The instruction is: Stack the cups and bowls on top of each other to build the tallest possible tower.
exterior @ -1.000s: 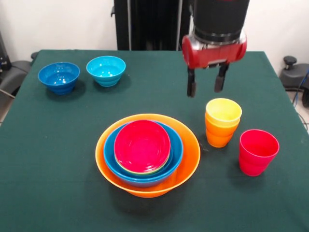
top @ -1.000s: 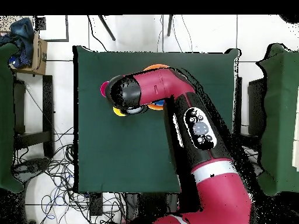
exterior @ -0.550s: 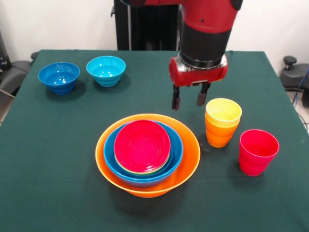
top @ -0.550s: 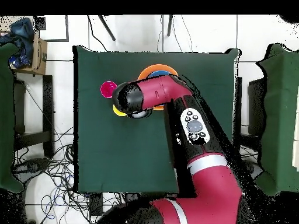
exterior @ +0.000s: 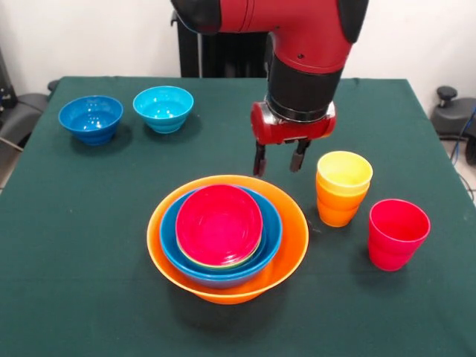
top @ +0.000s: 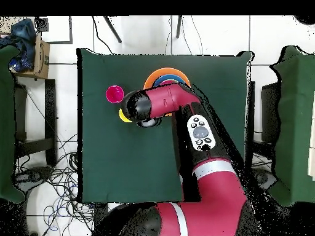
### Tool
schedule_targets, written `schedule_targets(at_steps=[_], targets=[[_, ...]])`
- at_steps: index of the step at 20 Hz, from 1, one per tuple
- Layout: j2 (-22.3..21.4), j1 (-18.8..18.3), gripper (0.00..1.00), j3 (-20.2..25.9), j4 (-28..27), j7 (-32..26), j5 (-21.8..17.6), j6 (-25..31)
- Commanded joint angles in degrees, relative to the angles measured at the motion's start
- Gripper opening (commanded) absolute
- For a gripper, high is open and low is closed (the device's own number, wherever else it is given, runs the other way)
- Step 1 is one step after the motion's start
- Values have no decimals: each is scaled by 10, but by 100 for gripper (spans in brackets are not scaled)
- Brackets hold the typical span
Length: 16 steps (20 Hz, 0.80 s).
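Two views: I steer from the front view and the overhead view.
Change: my gripper point(exterior: 279, 158) has come down and moved sideways from above the yellow cup point(exterior: 343, 174) toward the tower point(exterior: 227, 238); it now hangs just behind the orange bowl point(exterior: 294, 249), over its back rim.
Jaws: fully open and empty, as wide as a second ago.
Meaning: I judge no cup was taken; the stacking step is not yet done.
Tower: orange bowl as base, a blue bowl point(exterior: 269, 236) inside, a red bowl point(exterior: 219, 224) on top, in the near middle of the table point(exterior: 82, 245).
Cups: yellow nested in an orange cup point(exterior: 336, 208), a red cup point(exterior: 397, 233) just beside, both right of the tower.
Loose bowls: dark-blue bowl point(exterior: 91, 118) and light-blue bowl point(exterior: 163, 108) at the far left corner, close together.
Room: open cloth between tower and loose bowls; the cups stand near the right edge, so I would approach with care.
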Motion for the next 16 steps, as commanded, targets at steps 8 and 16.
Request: schedule_targets(at_steps=[8, 16], targets=[[-49, -54, 100, 69, 18, -26, 129, 52], [-54, -46, 100, 52, 17, -33, 132, 48]])
